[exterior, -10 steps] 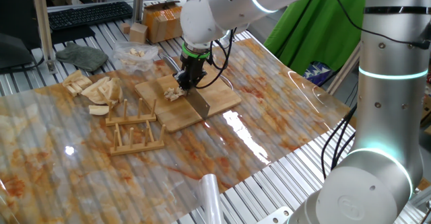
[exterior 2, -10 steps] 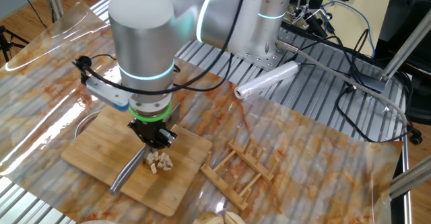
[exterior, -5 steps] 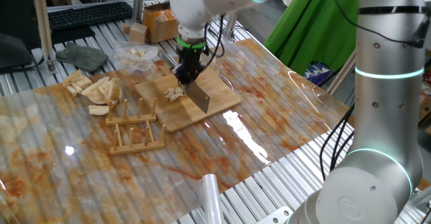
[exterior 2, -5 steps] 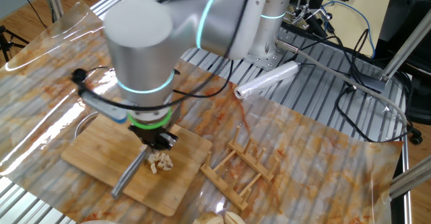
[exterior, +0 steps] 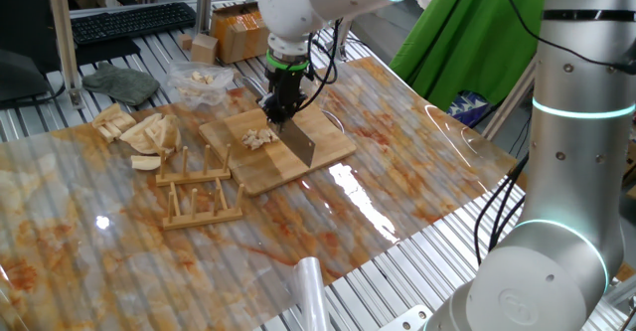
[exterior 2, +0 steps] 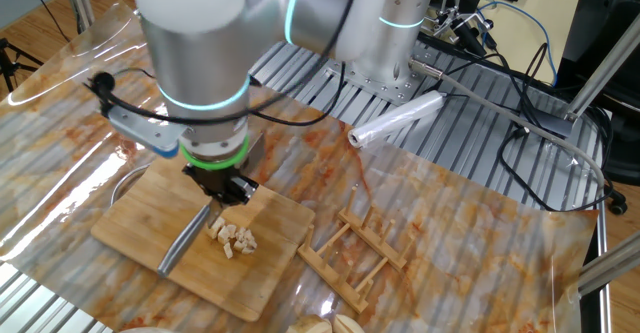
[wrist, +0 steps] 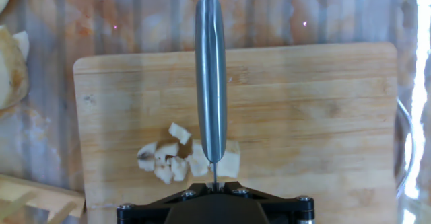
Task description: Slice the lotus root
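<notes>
The gripper (exterior: 282,113) points straight down over the board (exterior: 320,144), its jaws clamped on a knife (exterior: 301,148) — the steel blade hangs edge-down, clear of the wood. In the hand view the knife (wrist: 211,83) runs as a narrow grey bar up the middle of the board (wrist: 316,116), from the gripper out past the far edge.

The lotus root (wrist: 176,159) lies as a small cluster of pale bits about halfway up the board, left of its middle in the hand view; most bits sit left of the blade line and one chunk just right of it. From the other fixed view the lotus root (exterior 2: 232,238) lies on the board (exterior 2: 130,223) beside the knife (exterior 2: 186,240), and the gripper (exterior 2: 226,185) stands above both.

The board rests on a stained, glossy sheet over the table (exterior: 397,182). A wooden rack (exterior: 197,194) stands just off one board corner. A heap of tan slices (exterior: 142,130) lies well apart toward the table's edge, and a clear bag (exterior: 199,80) of pale chunks sits beyond the board's far corner. A plastic roll (exterior 2: 395,120) lies near the arm's base.
</notes>
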`<state>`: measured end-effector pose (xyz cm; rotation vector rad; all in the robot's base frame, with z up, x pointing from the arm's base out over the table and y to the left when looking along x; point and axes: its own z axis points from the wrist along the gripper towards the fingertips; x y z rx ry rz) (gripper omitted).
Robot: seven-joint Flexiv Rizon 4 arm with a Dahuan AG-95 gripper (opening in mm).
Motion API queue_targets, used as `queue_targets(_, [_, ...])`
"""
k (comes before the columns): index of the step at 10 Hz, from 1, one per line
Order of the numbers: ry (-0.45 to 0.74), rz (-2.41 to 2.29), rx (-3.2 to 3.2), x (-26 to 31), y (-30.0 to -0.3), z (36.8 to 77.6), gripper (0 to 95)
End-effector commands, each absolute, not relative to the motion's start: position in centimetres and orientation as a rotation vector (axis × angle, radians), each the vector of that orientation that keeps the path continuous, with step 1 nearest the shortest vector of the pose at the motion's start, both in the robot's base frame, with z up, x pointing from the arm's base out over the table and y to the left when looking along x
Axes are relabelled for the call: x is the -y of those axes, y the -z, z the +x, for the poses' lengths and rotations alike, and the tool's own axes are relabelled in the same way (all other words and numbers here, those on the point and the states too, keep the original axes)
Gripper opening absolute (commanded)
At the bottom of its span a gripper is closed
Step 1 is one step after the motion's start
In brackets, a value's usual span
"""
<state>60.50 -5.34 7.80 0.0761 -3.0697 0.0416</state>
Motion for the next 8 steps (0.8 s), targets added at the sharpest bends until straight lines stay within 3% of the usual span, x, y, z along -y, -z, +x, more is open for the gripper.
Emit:
queue_targets(1, [-0.033,0.074,3.084,5.81,-7.85,60.33,0.0])
queue_targets(8, [-0.007,0.074,3.096,6.21,-7.16,60.39,0.0])
